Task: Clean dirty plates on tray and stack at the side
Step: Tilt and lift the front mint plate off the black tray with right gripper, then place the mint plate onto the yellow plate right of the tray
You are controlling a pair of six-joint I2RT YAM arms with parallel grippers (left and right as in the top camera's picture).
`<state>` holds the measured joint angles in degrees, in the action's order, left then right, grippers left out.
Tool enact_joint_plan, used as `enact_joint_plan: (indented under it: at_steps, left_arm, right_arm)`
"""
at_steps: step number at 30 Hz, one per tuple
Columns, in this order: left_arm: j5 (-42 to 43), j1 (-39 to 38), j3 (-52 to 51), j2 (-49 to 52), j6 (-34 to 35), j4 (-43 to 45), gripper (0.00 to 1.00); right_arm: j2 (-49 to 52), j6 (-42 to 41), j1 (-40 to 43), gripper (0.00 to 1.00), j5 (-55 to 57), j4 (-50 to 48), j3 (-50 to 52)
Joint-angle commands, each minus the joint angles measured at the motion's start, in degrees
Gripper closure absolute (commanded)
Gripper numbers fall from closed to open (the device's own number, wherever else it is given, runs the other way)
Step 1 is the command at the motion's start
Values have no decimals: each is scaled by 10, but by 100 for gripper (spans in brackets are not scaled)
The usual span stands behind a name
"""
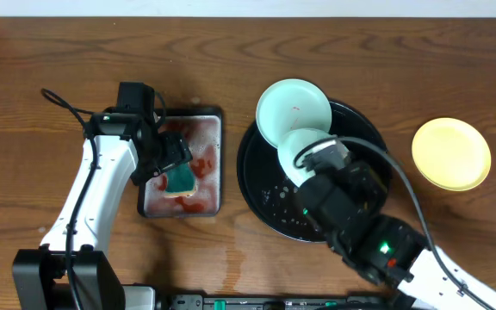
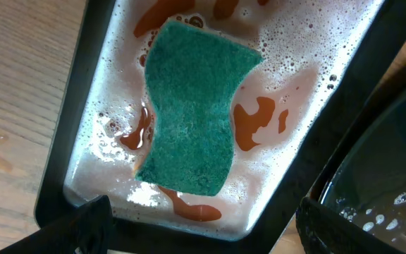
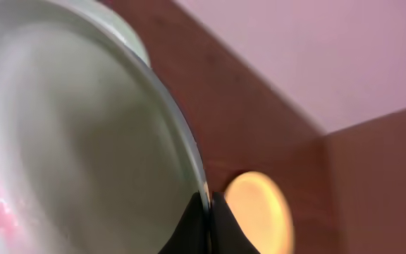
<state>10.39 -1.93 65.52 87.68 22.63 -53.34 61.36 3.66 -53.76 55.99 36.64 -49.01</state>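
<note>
**Over tray [image 1: 261,188], right of tabletop [image 1: 403,60] centre: white plate in grip**

Noted white plate [image 1: 298,148] tilted above tray, pinched at rim by fully closed right claw [image 3: 204,219]; red smear on its face. Saw pale blue plate [image 1: 293,110] at tray's far-left rim, pale yellow plate [image 1: 451,153] flat near tabletop's right edge. Found left claw [image 2: 206,222] spread wide, gripping nothing, above green sponge [image 2: 189,106] in sudsy rectangular dish [image 2: 62,148].

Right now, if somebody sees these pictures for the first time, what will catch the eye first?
First, the green sponge lying in red-stained suds in the rectangular dish, on the left, under the open left hand. Next, the right hand pinching the rim of a white plate over the black tray, beside a pale blue plate. A yellow plate lies on the wood at far right.
</note>
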Motion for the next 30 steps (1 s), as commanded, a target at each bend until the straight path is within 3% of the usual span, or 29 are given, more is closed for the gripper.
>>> enact_joint_plan:
  at_steps: [1, 8, 15, 23, 27, 30]
  left_arm:
    - [1, 2, 4, -3, -1, -2, 16]
    - [1, 2, 4, -3, -1, -1, 16]
    - [1, 2, 4, -3, -1, -2, 16]
    - [1, 2, 4, -3, -1, -2, 16]
    - [1, 2, 4, -3, -1, -2, 16]
    - [1, 2, 4, -3, -1, -1, 16]
  right_arm:
    - [-3, 60, -30, 99, 120, -2, -8]
    - [-3, 107, -56, 99, 206, -28, -8]
    - [-3, 169, -56, 99, 220, -85, -8]
    - [-3, 172, -56, 99, 220, -112, -8]
    - [-3, 144, -52, 99, 219, -111, -8]
    - [-3, 55, -23, 99, 170, -82, -8]
